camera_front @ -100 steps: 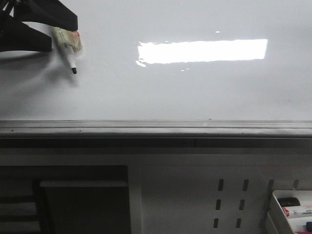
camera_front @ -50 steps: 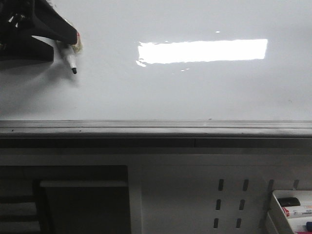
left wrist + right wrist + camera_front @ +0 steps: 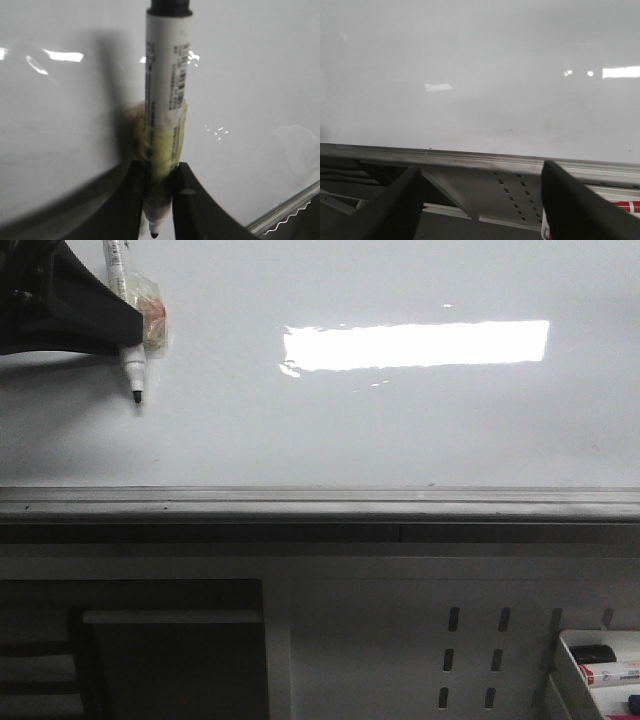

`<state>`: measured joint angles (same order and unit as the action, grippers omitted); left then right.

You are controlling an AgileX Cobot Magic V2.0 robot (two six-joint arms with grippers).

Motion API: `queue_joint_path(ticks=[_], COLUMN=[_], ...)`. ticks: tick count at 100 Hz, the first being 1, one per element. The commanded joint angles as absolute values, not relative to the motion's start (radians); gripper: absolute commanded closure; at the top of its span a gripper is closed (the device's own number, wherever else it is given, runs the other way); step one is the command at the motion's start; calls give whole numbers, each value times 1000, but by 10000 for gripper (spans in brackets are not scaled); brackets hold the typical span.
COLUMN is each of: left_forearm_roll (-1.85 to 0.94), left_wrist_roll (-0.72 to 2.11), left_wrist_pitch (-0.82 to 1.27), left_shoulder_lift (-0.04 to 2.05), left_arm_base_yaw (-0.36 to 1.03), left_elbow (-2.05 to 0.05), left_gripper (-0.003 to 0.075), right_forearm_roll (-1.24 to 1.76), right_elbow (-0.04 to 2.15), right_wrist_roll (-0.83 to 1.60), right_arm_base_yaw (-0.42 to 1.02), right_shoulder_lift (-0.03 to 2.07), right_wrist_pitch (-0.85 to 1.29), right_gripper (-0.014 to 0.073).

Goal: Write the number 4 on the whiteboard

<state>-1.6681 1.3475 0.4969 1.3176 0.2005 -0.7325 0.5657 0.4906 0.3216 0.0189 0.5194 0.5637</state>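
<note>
The whiteboard (image 3: 400,430) fills the upper front view, glossy white with a bright rectangular reflection; I see no number 4 or any black stroke on it. My left gripper (image 3: 128,332) at the far upper left is shut on a white marker (image 3: 128,358) wrapped in yellowish tape, its black tip (image 3: 137,397) pointing down at or just off the board. In the left wrist view the fingers (image 3: 137,192) clamp the marker (image 3: 167,75) over the whiteboard (image 3: 250,75). My right gripper (image 3: 480,200) is open and empty, near the whiteboard's (image 3: 470,60) lower edge.
A grey metal edge strip (image 3: 320,502) runs along the board's near side. Below it are a grey perforated panel with slots (image 3: 470,655) and a white tray (image 3: 570,670) with spare markers at the lower right. The right arm is out of the front view.
The left gripper has closed on the marker, so it has swung from slanted to nearly upright. Its tip has shifted slightly left and lower. No stroke has appeared on the board.
</note>
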Motion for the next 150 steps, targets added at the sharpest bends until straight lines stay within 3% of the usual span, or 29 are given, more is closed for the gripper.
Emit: queue_joint_path(ticks=[1,27,66,98,116,150], left_forearm_roll=[-1709,-1638,-1306,-1065,-1026,-831], left_wrist_roll=[1364,1480,1530,1420,1376,1198], left_wrist_pitch=[522,638,754,516,409,389], left_shoulder_lift=[1297,1228,1029,1018,1037,1160], left_arm_base_yaw=[207,207,212,474,597,696], left_elbow=[-764,-764,-764,-766,-773,-892], left_gripper=[741,741,741,741,741,741], right_forearm_roll=[587,615,1176,1215,1215,1147], right_elbow=[526,529,656,862,948,1044], right_wrist_roll=[334,350,893,937,937,933], right_arm_base_yaw=[21,30,28,28,68,190], right_shoulder_lift=[528,540,779,998,1037,1085], right_wrist_pitch=[505,541,849,1080,1076,1000], right_gripper=[146,146,146,146,146,146])
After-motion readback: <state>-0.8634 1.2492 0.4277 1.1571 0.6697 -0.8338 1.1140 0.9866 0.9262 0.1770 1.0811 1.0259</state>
